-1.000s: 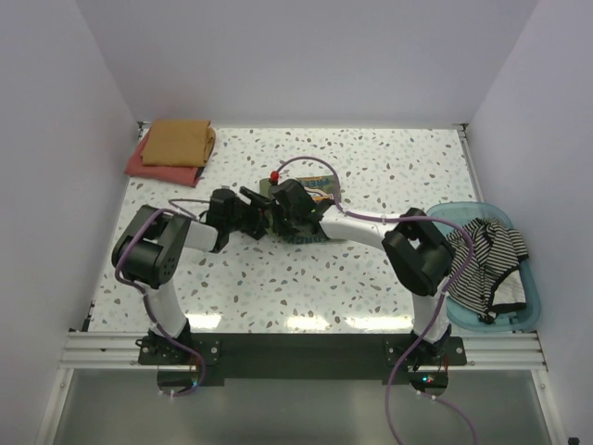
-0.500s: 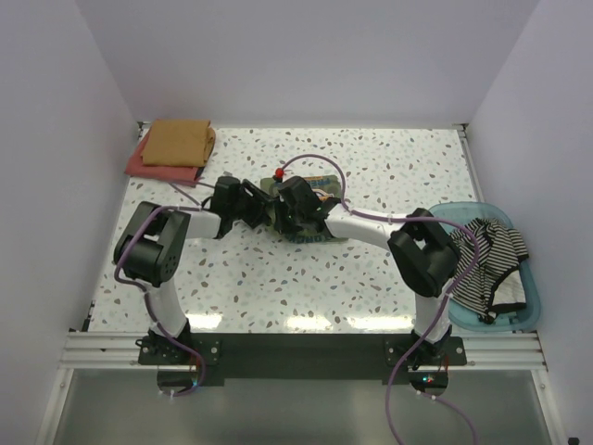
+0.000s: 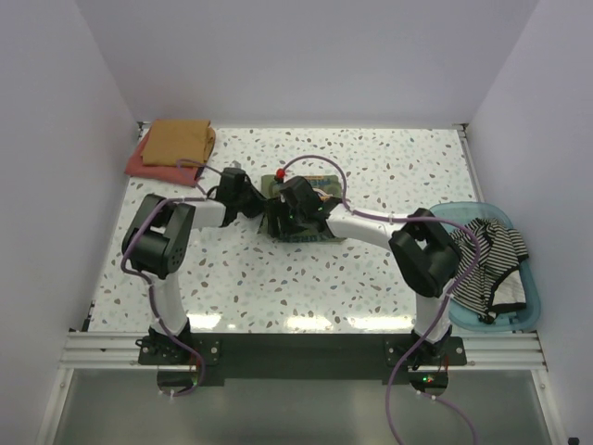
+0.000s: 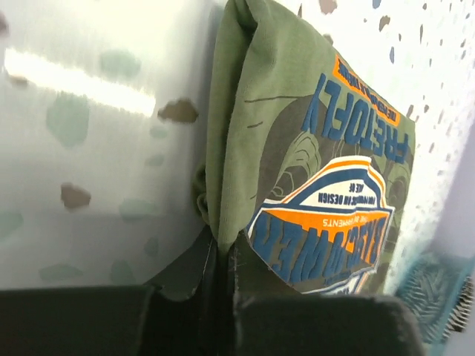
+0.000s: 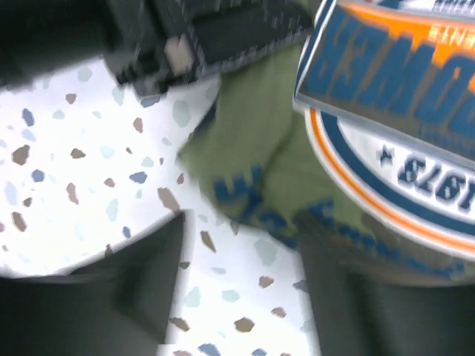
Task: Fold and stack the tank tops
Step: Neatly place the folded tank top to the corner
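The olive green tank top (image 3: 321, 183) lies folded at the table's middle, its orange and blue print facing up. In the left wrist view my left gripper (image 4: 223, 261) is shut on a folded edge of the olive top (image 4: 297, 111). My right gripper (image 5: 245, 278) stands open beside the olive top (image 5: 252, 148), bare table between its fingers. From above, the left gripper (image 3: 258, 206) and right gripper (image 3: 279, 221) meet at the top's left side. A striped tank top (image 3: 486, 260) hangs in the basket. Folded mustard (image 3: 178, 141) and red (image 3: 148, 169) tops are stacked at back left.
A translucent blue basket (image 3: 519, 315) stands at the table's right edge beside the right arm's base. White walls close in the table at the back and on both sides. A purple cable loops over the olive top.
My left gripper has shut on the olive top's edge. My right gripper has opened and let go of the cloth.
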`<action>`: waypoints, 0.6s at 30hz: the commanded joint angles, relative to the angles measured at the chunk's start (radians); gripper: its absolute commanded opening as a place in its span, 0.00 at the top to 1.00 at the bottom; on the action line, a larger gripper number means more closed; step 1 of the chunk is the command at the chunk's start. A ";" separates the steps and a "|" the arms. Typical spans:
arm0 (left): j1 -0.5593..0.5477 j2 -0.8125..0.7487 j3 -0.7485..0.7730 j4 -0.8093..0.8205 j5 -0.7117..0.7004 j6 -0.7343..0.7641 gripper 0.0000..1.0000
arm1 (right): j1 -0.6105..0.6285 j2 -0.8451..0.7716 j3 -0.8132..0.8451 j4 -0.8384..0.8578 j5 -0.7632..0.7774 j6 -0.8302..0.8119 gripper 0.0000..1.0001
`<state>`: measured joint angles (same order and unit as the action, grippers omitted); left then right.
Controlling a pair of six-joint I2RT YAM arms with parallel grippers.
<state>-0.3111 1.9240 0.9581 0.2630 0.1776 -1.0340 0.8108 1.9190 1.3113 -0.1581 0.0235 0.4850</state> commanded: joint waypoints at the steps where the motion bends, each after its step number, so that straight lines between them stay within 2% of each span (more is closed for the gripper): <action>1: 0.009 0.044 0.097 -0.134 -0.124 0.202 1.00 | 0.002 -0.081 0.009 -0.021 -0.039 -0.005 0.28; 5: 0.009 0.081 0.231 -0.296 -0.211 0.336 1.00 | -0.005 -0.175 0.034 -0.105 -0.002 -0.011 0.13; 6: 0.007 0.089 0.279 -0.320 -0.264 0.363 1.00 | -0.010 -0.193 0.043 -0.125 0.006 -0.006 0.12; 7: 0.009 0.093 0.342 -0.367 -0.365 0.471 1.00 | -0.037 -0.251 0.052 -0.197 0.033 0.035 0.10; 10: 0.010 0.104 0.428 -0.425 -0.427 0.549 1.00 | -0.065 -0.310 0.031 -0.222 0.036 0.058 0.10; 13: 0.013 0.116 0.560 -0.471 -0.570 0.661 1.00 | -0.091 -0.376 -0.013 -0.230 0.021 0.050 0.10; 18: 0.039 0.135 0.689 -0.504 -0.687 0.814 1.00 | -0.111 -0.417 -0.056 -0.198 -0.005 0.044 0.09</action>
<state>-0.3046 2.0533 1.5379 -0.2081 -0.3431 -0.3935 0.6991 1.5146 1.2869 -0.3492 0.0422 0.5175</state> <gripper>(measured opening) 0.075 0.906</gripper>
